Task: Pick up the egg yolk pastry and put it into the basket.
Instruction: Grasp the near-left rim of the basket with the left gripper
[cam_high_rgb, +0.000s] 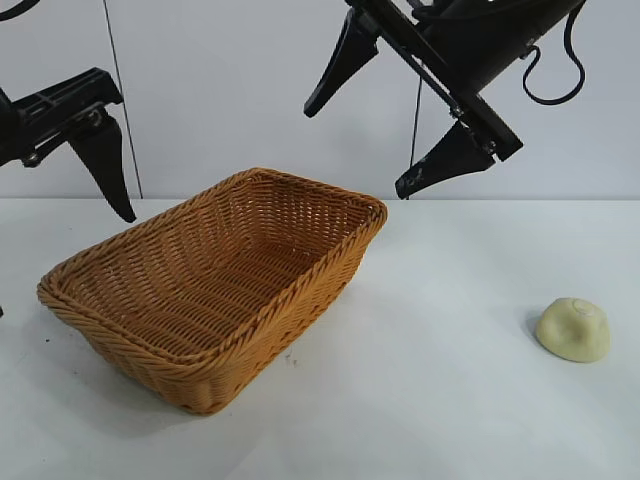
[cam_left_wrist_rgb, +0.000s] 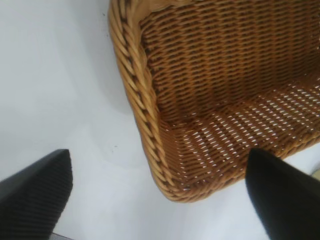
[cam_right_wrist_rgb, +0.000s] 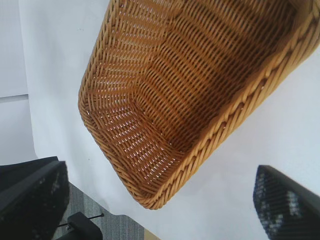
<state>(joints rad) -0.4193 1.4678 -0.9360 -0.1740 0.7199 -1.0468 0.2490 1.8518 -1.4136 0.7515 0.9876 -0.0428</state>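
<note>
Wicker basket (cam_high_rgb: 215, 290) sits empty on the bench (cam_high_rgb: 450, 400); egg yolk pastry (cam_high_rgb: 573, 329) lies well apart; both grippers, left gripper (cam_high_rgb: 105, 175) and right gripper (cam_high_rgb: 375, 110), hover with jaws apart.

One basket (cam_high_rgb: 215, 290), one pastry (cam_high_rgb: 572, 329) (both whole).

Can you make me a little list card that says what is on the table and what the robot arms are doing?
pastry: small pale bun, on the table, out to the right of the basket, not touching it
basket: big woven brown one, nothing inside
left tool: open, holding nothing, up at the left edge beside the basket
right tool: open, holding nothing, high above the basket's far right corner
job so far: pastry not picked up yet
</note>
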